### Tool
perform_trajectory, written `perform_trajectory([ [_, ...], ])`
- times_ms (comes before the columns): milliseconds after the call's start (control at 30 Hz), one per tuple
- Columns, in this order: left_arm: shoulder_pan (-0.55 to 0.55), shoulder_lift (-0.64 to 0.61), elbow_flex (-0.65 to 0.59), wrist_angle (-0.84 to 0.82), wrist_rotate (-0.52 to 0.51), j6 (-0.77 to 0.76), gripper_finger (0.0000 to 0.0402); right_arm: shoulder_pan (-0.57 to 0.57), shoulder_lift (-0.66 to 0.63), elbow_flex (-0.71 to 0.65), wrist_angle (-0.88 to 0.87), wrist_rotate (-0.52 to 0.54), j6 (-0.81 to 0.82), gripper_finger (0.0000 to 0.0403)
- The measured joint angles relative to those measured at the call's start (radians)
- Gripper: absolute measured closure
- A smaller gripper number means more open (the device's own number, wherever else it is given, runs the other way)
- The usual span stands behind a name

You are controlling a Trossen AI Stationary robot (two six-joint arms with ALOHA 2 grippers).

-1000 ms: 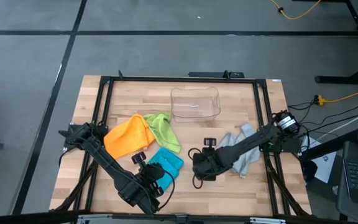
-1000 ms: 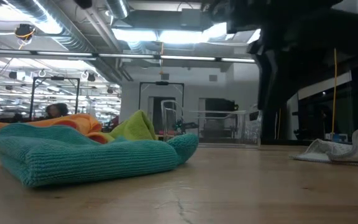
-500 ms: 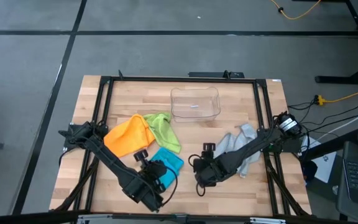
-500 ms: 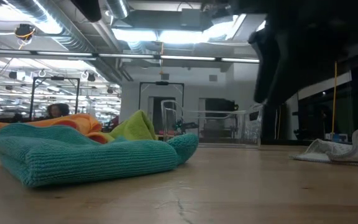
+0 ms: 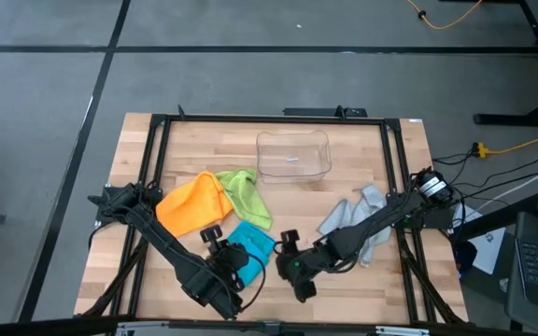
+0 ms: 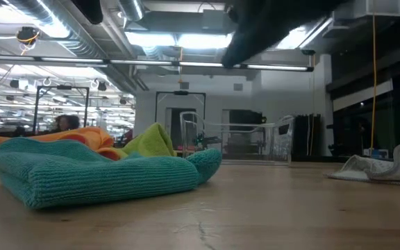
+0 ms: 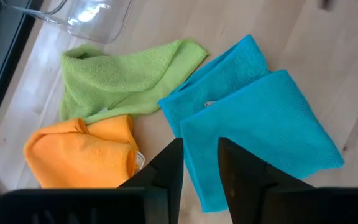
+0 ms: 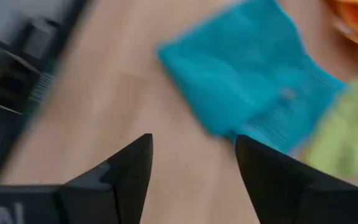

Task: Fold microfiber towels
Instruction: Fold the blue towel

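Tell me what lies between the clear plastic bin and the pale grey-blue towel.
Only bare wooden table, as the high view shows: the clear plastic bin and the crumpled pale grey-blue towel lie apart.

2 black jointed arms, thin black cables looping alongside, each end effector with 2 dark angular fingers

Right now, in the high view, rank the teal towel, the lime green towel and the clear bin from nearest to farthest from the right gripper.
From the right gripper, near the table's front middle:
1. Teal towel, just to its left, beside the left gripper.
2. Lime green towel, farther back and left, next to the orange one.
3. Clear bin, at the back middle.
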Motion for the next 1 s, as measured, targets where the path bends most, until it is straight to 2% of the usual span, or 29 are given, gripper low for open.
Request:
perform_trajectory([
  [167,-0.016,0.0,0.0,0.0,0.002,-0.014,0.0313,0.011,0.009,0.001,0.159,-0.121,-0.02,0.0171],
  [500,-0.089,0.0,0.0,0.0,0.002,-0.059,0.0315,0.031,0.098,0.001,0.233,-0.134,-0.199,0.0171],
  [633,-0.109,0.0,0.0,0.001,0.002,-0.039,0.0316,0.031,0.128,0.001,0.293,-0.112,-0.297,0.0171],
  [800,-0.117,0.0,0.0,0.001,0.002,-0.038,0.0316,0.031,0.182,0.001,0.37,-0.032,-0.412,0.0171],
  [900,-0.117,0.0,0.0,0.001,0.002,-0.036,0.0316,0.031,0.221,0.001,0.437,-0.028,-0.473,0.0171],
  [1000,-0.117,0.0,0.0,0.001,0.002,-0.036,0.0316,0.028,0.267,0.001,0.518,0.02,-0.481,0.0171],
])
